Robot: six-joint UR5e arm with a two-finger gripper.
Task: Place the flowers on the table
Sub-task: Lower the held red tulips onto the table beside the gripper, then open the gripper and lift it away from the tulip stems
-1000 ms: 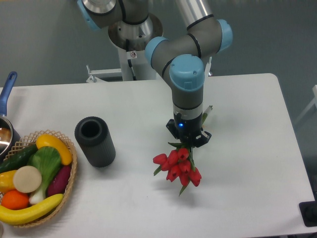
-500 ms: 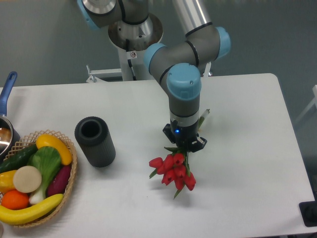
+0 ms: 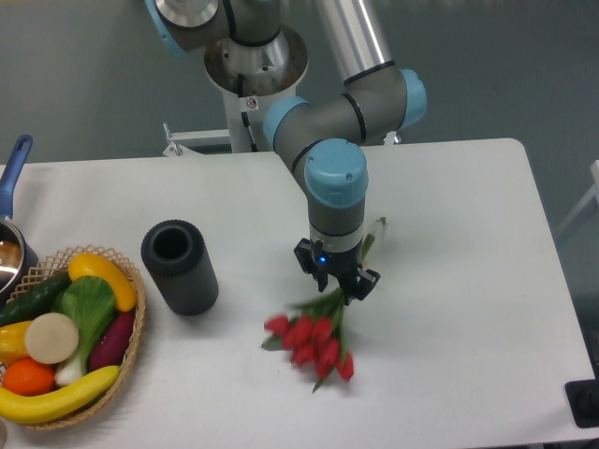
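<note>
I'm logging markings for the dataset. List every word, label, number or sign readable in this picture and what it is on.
None can be read.
Small sticker on the robot base column: red and white, too small and blurred to read.
Gripper, flowers, black cylinder, wicker basket and table: no text visible.
</note>
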